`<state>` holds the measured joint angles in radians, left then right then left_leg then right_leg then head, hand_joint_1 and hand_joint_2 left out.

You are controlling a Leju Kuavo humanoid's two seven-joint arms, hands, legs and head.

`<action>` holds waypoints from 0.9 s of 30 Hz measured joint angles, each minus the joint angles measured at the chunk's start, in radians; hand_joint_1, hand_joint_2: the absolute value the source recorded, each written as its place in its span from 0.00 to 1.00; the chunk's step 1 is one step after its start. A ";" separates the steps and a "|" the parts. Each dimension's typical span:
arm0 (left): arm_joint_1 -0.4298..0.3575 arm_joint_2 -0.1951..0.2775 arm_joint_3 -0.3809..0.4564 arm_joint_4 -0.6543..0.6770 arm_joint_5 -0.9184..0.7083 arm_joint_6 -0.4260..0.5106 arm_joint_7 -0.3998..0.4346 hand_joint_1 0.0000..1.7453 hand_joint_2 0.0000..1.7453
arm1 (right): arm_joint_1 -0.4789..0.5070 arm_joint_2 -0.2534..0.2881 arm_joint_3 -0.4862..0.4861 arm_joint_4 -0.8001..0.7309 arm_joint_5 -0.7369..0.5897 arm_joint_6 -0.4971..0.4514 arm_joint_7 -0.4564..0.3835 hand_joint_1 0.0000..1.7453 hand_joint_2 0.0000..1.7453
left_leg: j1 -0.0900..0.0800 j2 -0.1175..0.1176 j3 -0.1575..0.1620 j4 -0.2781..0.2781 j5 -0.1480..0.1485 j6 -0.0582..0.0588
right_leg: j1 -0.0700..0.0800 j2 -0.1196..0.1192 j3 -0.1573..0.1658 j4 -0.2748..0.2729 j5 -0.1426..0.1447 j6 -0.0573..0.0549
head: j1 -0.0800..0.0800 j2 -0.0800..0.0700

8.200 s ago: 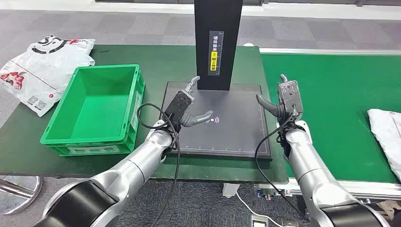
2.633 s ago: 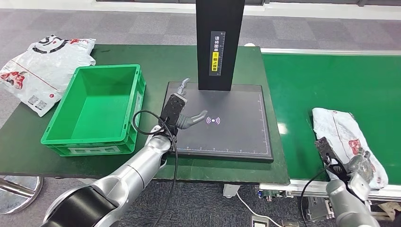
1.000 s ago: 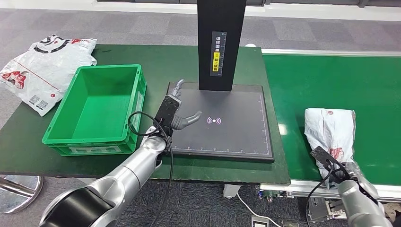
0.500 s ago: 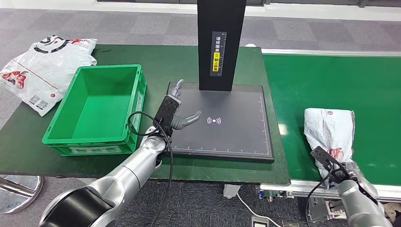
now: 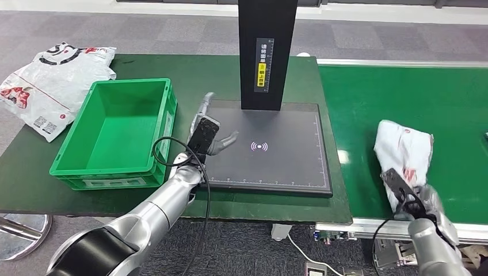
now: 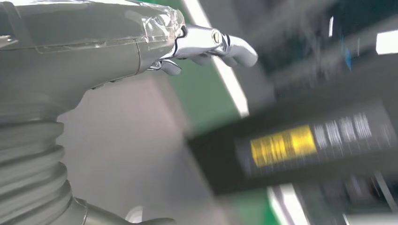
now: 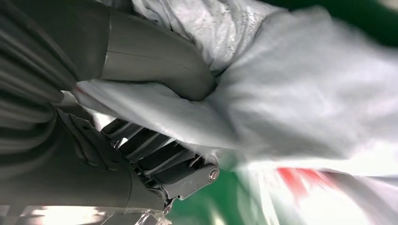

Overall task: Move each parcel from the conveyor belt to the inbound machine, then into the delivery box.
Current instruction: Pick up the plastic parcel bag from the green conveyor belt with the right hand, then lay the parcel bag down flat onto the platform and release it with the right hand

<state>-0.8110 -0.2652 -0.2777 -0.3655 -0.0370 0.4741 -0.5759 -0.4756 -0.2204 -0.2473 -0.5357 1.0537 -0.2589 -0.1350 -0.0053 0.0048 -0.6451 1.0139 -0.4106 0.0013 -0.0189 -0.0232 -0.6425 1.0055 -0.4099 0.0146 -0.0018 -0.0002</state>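
On the conveyor belt [image 5: 403, 98] your right hand [image 5: 415, 201] was clamped on the parcel [image 5: 403, 150], left hand [image 5: 206, 129] spread empty over the scanner pad [image 5: 276, 155]; you needed a firm, level lift.

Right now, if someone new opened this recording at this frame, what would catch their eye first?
Probably the white parcel on the green conveyor belt at the right, its near end gripped by the right hand. Next, the tall black post of the inbound machine rising from its dark scanning plate mid-table, with the left hand open at the plate's left edge. Left of that sits the empty green delivery box.
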 joint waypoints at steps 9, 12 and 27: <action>-0.012 0.007 0.006 0.001 -0.030 0.064 0.000 0.00 1.00 | 0.000 0.028 0.183 -0.317 -0.118 -0.384 0.045 1.00 1.00 | 0.001 0.002 0.003 0.000 0.000 0.000 | 0.001 0.001 0.000 0.001 -0.001 -0.001 | 0.000 0.000; -0.012 0.008 0.006 0.001 -0.035 0.065 -0.006 0.00 1.00 | 0.005 0.026 0.210 -0.333 -0.130 -0.384 0.041 1.00 1.00 | 0.001 0.002 0.003 0.000 0.000 0.000 | 0.001 0.001 0.001 0.001 -0.001 -0.001 | 0.000 0.000; -0.012 0.009 0.019 0.000 -0.039 0.060 -0.040 0.00 1.00 | 0.053 0.034 0.379 -0.391 -0.164 -0.180 -0.030 1.00 1.00 | 0.001 0.002 0.003 0.000 0.000 -0.001 | 0.001 0.001 0.000 0.001 -0.002 -0.002 | 0.000 0.000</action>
<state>-0.8231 -0.2558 -0.2583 -0.3652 -0.0762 0.5344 -0.6157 -0.4231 -0.1862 0.1320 -0.9266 0.8897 -0.4391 -0.1649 -0.0041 0.0065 -0.6426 1.0136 -0.4110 0.0006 -0.0176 -0.0223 -0.6420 1.0063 -0.4114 0.0129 -0.0023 -0.0004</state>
